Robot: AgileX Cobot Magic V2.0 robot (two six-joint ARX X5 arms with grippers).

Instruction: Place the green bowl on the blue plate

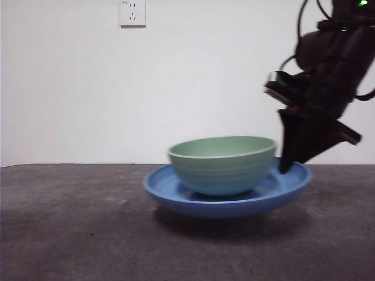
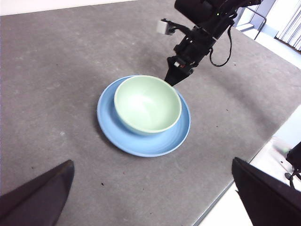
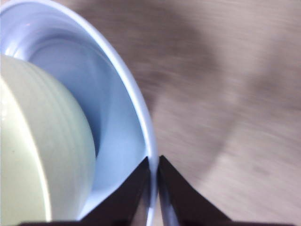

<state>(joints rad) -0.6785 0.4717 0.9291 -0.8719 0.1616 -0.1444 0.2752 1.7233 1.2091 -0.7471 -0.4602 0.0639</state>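
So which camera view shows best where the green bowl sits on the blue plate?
The left wrist view: from above, the green bowl sits whole inside the blue plate, nearer its far rim. The front view shows only its side; the right wrist view, beside the right pincer, only part of its wall.

No text, label, brand, number or sign can be read in any of the views. The white wall socket (image 1: 132,12) high on the far wall shows only its slots and a tiny dark mark at its upper left corner, too small to make out. A small white tag-like block (image 2: 163,27) on the arm reaching over the worktop (image 2: 56,70) looks blank from here. The green bowl (image 1: 222,164) and the blue plate (image 1: 176,193) carry no markings.
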